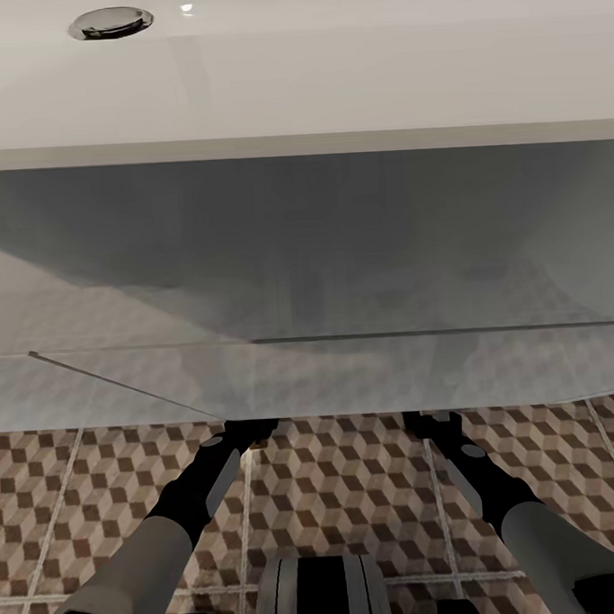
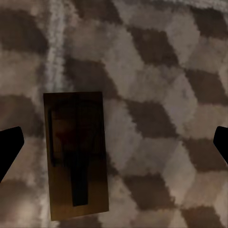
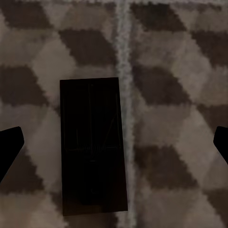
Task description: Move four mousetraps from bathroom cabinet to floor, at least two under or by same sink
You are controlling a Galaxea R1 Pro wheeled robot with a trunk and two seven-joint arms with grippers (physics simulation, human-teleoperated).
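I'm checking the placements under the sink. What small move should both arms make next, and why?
Probably lift both arms straight up: each flat brown wooden mousetrap lies on the cube-patterned tile floor, and the left tool and right tool are open, holding nothing.

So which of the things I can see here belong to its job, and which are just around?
Part of the job:
- mousetrap lying flat on the bathroom floor, between the open left fingers
- second mousetrap, between the open right fingers
- bathroom sink

Just around:
- sink drain
- glass panel
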